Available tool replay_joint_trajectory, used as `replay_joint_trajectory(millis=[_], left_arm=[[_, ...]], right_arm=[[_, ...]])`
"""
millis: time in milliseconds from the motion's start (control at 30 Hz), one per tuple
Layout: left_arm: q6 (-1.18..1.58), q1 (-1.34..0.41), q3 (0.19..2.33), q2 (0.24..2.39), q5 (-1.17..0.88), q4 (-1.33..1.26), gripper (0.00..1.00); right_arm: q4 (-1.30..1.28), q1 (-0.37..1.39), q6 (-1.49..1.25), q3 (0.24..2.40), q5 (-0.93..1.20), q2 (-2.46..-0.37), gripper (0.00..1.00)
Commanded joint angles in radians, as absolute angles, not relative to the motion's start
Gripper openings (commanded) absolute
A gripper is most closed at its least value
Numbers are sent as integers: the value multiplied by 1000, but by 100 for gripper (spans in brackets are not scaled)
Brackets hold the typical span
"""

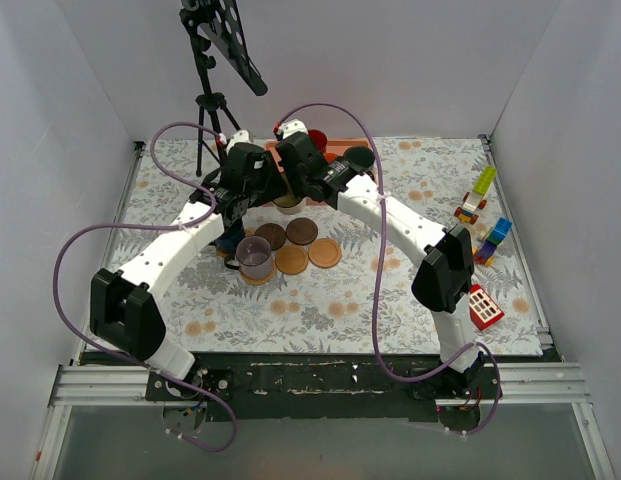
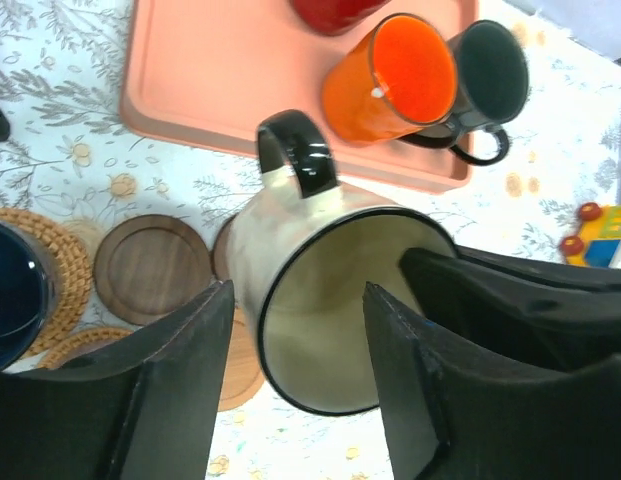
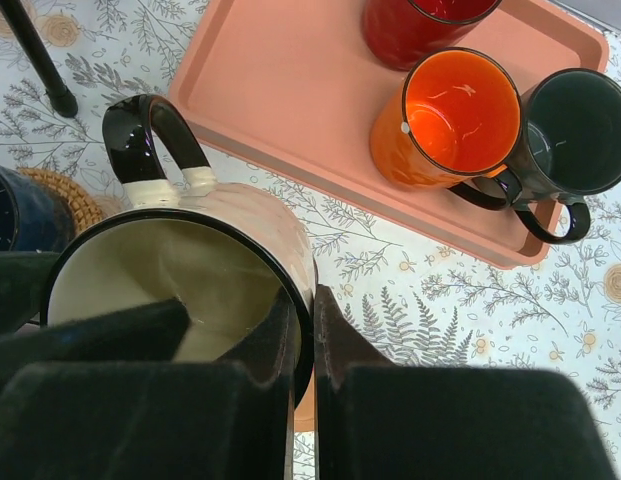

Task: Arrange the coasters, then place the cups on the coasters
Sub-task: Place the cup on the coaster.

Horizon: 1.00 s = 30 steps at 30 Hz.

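The cream cup (image 3: pixel 245 215) hangs tilted over the coasters, handle (image 2: pixel 295 150) up. My right gripper (image 3: pixel 302 340) is shut on its rim, one finger inside and one outside. My left gripper (image 2: pixel 295 390) stands open astride the cup's other wall without pressing it. Below lie a dark brown coaster (image 2: pixel 150 268) and a tan coaster (image 2: pixel 235 370). A navy cup (image 2: pixel 10 290) stands on a woven coaster (image 2: pixel 60 250), and a grey-lilac cup (image 1: pixel 255 255) on another. Orange (image 3: pixel 455 110), dark green (image 3: pixel 575 130) and red (image 3: pixel 420 25) cups sit on the pink tray (image 3: pixel 280 90).
A black tripod (image 1: pixel 205 110) stands at the back left, one foot (image 3: pixel 30 50) close to the cream cup. Toy blocks (image 1: pixel 480 195) and a red toy (image 1: pixel 484 305) lie along the right side. White walls enclose the table.
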State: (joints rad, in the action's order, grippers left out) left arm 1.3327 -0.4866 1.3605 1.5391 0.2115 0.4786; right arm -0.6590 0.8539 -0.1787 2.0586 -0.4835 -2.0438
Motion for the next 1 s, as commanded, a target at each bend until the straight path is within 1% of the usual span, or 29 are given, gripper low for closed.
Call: replay_joint_trajectory(millis=[0,133,233,267,333,533,800,967], left_arm=[[1307,-489,1388,1439,192,429,62],[1296,-480,1356,1381,201,443,83],[1284,-454,1327,1330,198,462,96],[1278,-442,1319,1313,187,468,98],[1266,-410,1309,1281,167,480,98],[1246,-324,1244,1204,68,495,98],[1253,-296,1193,1141,61,466,98],[1247,-291,1190,1120,95,482,98]], right_arm=[[-586,848,-198,2074,-468,-2003,1],[-554,818,-190,2030,-411,-1971,1],[-506,787,-149,1951,-348,-1933,1],[-483,775,-124,1921,-310,-1919,1],[-465,752,-78,1878,-238,-1905,1],[-431,723,79,1810,-132,-1884,1],[-408,718,294,1813,83,-1913,1],[-411,715,337,1871,121,-1959,1]])
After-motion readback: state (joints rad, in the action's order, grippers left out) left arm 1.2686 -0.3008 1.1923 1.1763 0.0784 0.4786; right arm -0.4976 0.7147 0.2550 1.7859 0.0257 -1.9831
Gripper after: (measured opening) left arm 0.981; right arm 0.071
